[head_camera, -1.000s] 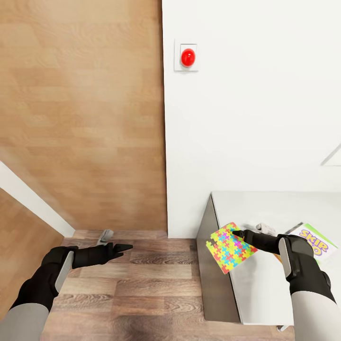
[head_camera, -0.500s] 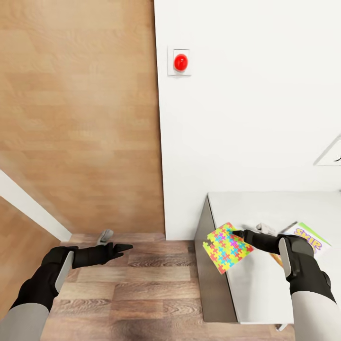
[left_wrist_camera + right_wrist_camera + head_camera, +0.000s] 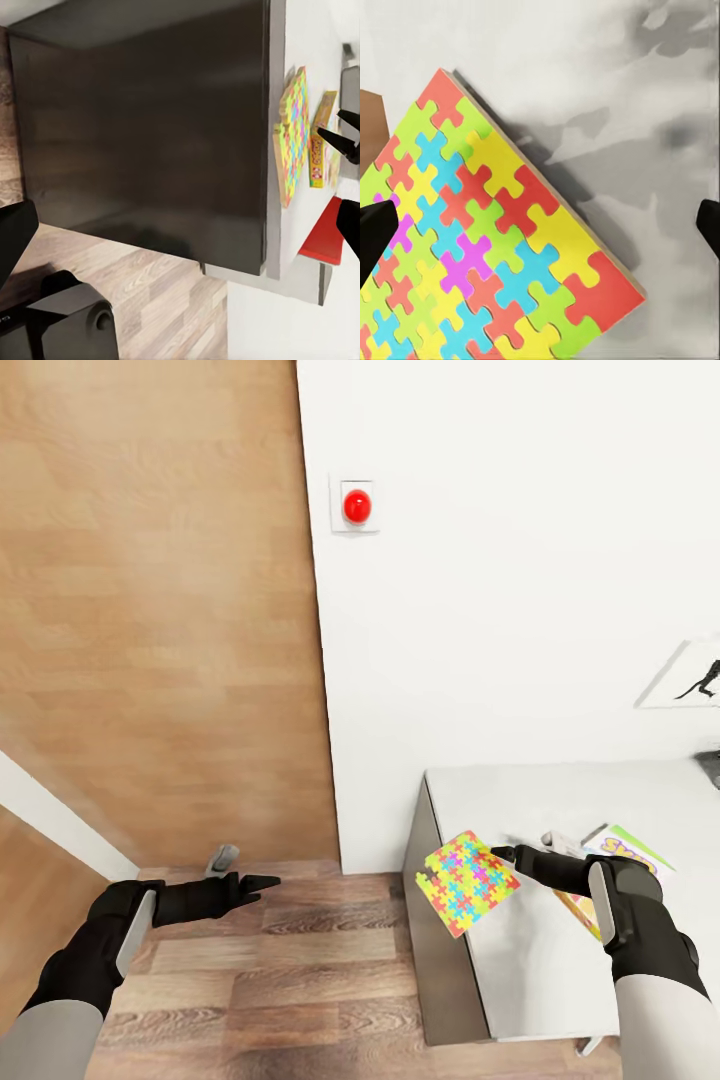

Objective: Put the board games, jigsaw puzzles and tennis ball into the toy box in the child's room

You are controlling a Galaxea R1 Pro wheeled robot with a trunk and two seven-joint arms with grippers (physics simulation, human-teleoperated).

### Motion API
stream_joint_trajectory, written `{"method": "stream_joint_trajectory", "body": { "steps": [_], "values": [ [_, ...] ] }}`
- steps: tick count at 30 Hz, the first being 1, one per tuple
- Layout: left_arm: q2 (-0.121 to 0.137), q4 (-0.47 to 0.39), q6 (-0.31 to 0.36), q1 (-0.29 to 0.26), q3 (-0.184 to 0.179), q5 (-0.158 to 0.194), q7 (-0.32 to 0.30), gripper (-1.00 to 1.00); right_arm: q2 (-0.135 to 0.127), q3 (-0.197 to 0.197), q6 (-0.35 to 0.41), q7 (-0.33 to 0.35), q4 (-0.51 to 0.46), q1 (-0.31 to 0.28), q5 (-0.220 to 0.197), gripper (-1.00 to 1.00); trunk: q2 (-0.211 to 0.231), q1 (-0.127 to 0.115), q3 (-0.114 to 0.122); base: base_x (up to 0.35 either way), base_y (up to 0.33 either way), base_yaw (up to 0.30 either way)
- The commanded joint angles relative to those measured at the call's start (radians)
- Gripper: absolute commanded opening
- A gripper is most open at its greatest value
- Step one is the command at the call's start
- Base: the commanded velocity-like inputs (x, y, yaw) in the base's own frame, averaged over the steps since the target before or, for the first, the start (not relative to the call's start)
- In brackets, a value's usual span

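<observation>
Room: we see a white wall with a red round button on a small plate, a brown wooden door beside it, and a wood-plank floor below.
Table: the white top runs from the wall toward us on the right side of the head view; its dark end panel faces the floor.
Jigsaw puzzle: we see one colourful square at the table's left edge, about midway along it, partly over the edge and lying flat; in the right wrist view it casts a shadow on the white top.
Right gripper: the black gripper is at the puzzle's edge, but its tip hovers above the table, clear of the puzzle. In the right wrist view two dark tips stand far apart, one over the puzzle, one over the bare top, so we read the pincer as wide; it does not pinch the puzzle.
Board game: a green-edged box with purple letters lies on the table, partly behind the right arm; an orange-yellow box edge is under the wrist.
Left gripper: it hangs over the floor, well apart from the table, with nothing between its fingers; we cannot tell how wide the pincer is.
Picture: a black silhouette print is on the wall, at the right edge.
</observation>
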Motion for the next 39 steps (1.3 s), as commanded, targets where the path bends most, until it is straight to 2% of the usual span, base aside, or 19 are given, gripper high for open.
{"method": "stream_joint_trajectory", "body": {
  "steps": [1,34,39],
  "values": [
    [0.000,0.000,0.006,-0.001,0.000,0.003,-0.001,1.00,0.000,-0.002,0.005,0.006,-0.002,-0.001,0.005,1.00,-0.002,0.001,0.000,0.000,0.000,-0.103],
    [0.000,0.000,0.006,-0.001,-0.001,0.002,-0.001,1.00,0.007,-0.002,0.005,0.042,-0.041,0.000,-0.001,1.00,-0.002,0.001,0.053,0.000,0.000,-0.017],
    [-0.001,0.000,0.006,-0.001,-0.001,0.002,-0.001,1.00,0.008,-0.002,0.013,0.104,-0.128,0.026,-0.002,1.00,-0.002,0.001,0.062,0.000,0.000,0.000]
  ]
}}
